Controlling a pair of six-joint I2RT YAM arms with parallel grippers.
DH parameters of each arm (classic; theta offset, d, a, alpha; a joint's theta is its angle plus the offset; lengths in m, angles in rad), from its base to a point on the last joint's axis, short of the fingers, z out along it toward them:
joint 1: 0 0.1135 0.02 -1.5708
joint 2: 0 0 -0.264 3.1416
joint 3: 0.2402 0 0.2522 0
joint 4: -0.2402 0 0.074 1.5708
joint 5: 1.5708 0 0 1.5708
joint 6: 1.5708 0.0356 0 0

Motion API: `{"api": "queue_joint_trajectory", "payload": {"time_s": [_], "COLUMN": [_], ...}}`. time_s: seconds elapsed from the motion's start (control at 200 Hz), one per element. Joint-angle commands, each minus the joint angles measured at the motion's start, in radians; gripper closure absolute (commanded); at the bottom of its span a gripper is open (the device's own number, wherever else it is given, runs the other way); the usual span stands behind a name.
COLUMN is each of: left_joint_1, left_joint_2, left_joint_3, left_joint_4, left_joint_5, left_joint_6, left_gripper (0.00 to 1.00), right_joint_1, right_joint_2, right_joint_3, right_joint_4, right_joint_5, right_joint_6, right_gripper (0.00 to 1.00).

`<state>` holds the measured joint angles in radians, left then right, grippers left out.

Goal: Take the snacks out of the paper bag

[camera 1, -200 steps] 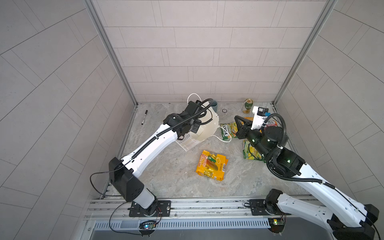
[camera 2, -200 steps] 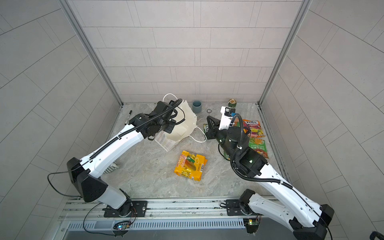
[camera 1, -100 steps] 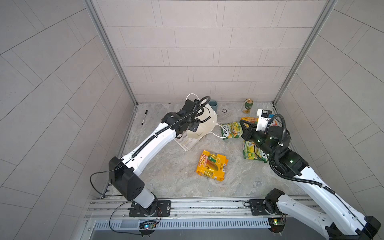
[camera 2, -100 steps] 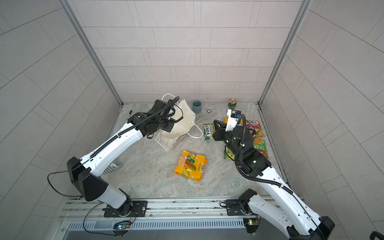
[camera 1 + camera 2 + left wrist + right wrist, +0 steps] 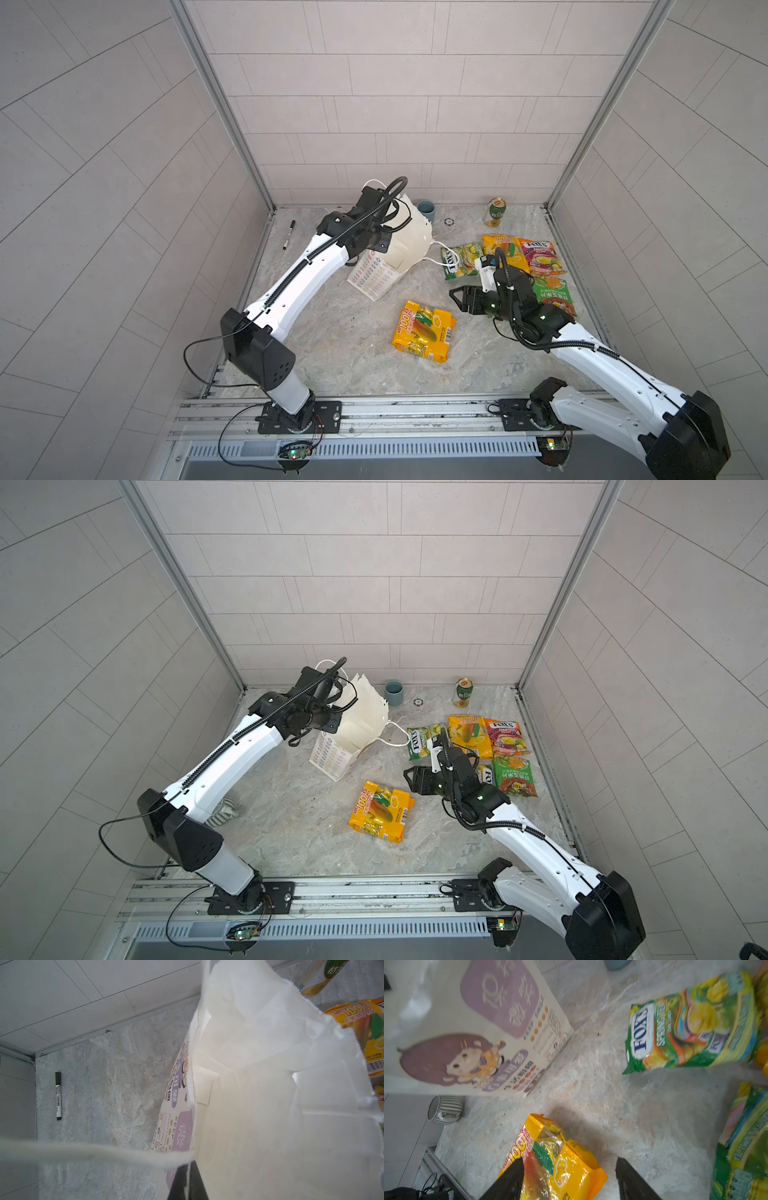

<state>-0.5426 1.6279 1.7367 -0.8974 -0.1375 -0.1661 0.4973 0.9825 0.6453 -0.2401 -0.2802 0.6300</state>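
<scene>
So the left gripper [image 5: 188, 1178] is clamped on the tilted paper bag [image 5: 409, 241] by its rim, and the right gripper [image 5: 569, 1160] is wide open, empty. One hard yank and that thin rim probably tears.

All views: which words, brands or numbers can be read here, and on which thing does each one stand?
"FOX'S", "SPRING TEA": green-yellow packet.
"FOX'S": pink-orange packet.
"100": yellow-orange packet, mid-table.
"100", "320g": far yellow-orange packet.
"KEEP": paper bag.
Too small or blurred: marker pen label, drink can, green packet, the bag's other print.
</scene>
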Motion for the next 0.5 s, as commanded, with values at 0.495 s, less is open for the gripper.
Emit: {"api": "queue_joint_trajectory", "payload": {"time_s": [0.495], "left_joint_1": [0.085], "left_joint_2": [-0.026], "left_joint_3": [-0.027], "left_joint_4": [0.000], "left_joint_5": [0.068], "left_joint_6": [-0.074], "left_gripper": [1.00], "right_joint_1": [0.003], "right_joint_2": [0.291], "right_joint_3": [-0.148], "right_joint_4": [0.131], "right_joint_5": [-0.375], "right_joint_6": [0.073], "right_gripper": [0.29]}}
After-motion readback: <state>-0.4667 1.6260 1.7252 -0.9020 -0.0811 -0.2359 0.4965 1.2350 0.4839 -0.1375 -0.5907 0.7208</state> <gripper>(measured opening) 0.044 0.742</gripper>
